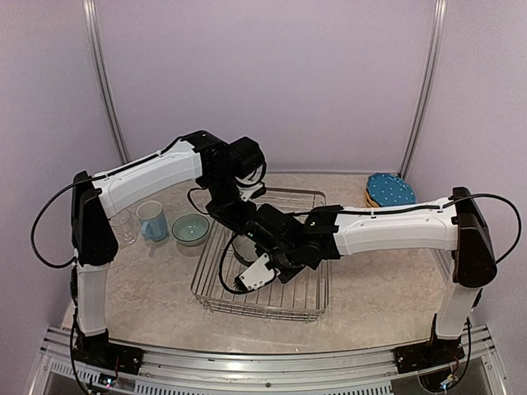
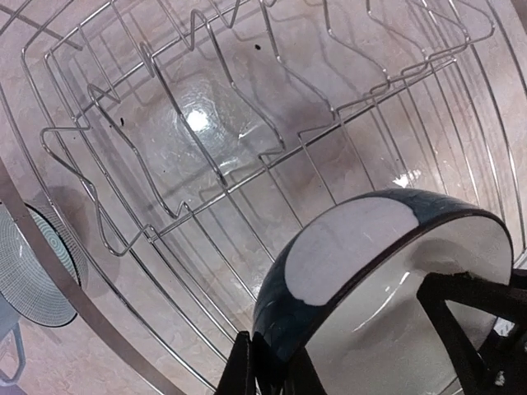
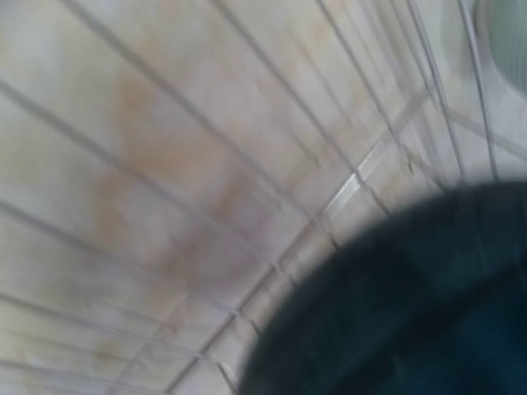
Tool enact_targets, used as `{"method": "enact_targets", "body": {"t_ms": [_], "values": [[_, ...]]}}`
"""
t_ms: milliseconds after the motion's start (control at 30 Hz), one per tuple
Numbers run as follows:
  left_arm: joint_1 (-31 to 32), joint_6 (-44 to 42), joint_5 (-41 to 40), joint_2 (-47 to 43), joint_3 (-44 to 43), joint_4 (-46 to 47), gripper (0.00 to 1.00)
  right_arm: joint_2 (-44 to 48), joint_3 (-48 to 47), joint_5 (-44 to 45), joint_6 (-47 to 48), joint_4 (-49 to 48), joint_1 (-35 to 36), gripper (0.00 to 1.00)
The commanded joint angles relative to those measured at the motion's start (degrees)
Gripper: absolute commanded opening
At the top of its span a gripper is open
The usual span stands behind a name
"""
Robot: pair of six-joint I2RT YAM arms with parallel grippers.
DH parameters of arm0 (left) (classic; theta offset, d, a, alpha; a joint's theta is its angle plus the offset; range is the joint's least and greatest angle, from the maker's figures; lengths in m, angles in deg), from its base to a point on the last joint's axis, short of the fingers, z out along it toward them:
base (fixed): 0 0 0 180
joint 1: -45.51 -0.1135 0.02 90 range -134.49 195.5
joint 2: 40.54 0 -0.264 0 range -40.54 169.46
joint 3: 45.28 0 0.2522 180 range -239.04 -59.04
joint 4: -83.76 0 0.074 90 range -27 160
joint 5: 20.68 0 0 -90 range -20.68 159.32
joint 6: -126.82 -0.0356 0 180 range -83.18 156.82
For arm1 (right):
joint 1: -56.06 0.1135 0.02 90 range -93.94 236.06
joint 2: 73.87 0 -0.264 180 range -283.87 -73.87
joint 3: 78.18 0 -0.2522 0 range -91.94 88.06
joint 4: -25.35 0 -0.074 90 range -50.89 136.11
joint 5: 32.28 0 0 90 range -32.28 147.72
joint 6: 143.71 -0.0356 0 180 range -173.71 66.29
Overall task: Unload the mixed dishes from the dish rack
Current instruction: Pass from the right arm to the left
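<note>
Nearest you, the dish rack [image 1: 263,311] is sitting on the counter [image 1: 387,288], and inside it your left fingers [image 2: 245,366] are pinching the wall of a teal bowl [image 2: 362,247], which is tilting over the rack floor. It is looking like glazed ceramic: stiff, slick and chippable, so you are wanting a firm rim grip. The right arm [image 1: 387,224] is crowding in beside it; its fingers are hidden, so I cannot tell their opening. The divider prongs [image 2: 206,123] are standing close. Further left, another bowl [image 1: 190,229], the mug [image 1: 152,220] and the glass [image 1: 123,226] are taking up space; farthest right, the blue plate [image 1: 390,189] is resting on yellow-orange plates [image 1: 369,199]
</note>
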Motion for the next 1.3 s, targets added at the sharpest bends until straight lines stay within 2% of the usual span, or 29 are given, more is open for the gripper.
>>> {"method": "enact_targets", "body": {"t_ms": [0, 267, 567, 633, 667, 833, 1033, 1267], "values": [[-0.8, 0.6, -0.5, -0.1, 3.3, 5.4, 0.00, -0.6, -0.2, 1.0, 1.7, -4.3, 0.8, 0.18], [-1.7, 2.7, 1.5, 0.8, 7.6, 9.9, 0.00, -1.0, -0.4, -3.1, 1.1, -2.1, 0.3, 0.38], [-3.7, 5.1, 0.7, -0.5, 8.4, 11.5, 0.00, 7.9, 9.6, -4.0, 0.8, -11.1, 0.1, 0.78], [-3.9, 5.0, 0.4, -0.7, 8.1, 11.2, 0.00, 10.0, 11.4, -3.2, 0.2, -13.0, 0.0, 0.95], [-3.8, 5.0, 0.1, -0.7, 8.0, 11.1, 0.00, 11.0, 12.2, -2.7, -0.1, -14.1, 0.0, 0.99], [-4.2, 4.7, -1.2, -0.8, 6.6, 9.4, 0.00, 15.8, 14.3, -0.6, -6.2, -20.9, -0.6, 1.00], [-6.4, 4.7, -0.4, -4.1, 4.2, 7.5, 0.00, 23.6, 21.3, 4.7, -16.5, -34.5, -1.4, 1.00], [-13.4, 5.0, 1.5, -12.5, 5.5, 7.6, 0.00, 35.7, 30.8, -1.3, -32.7, -46.8, -3.2, 1.00]]}}
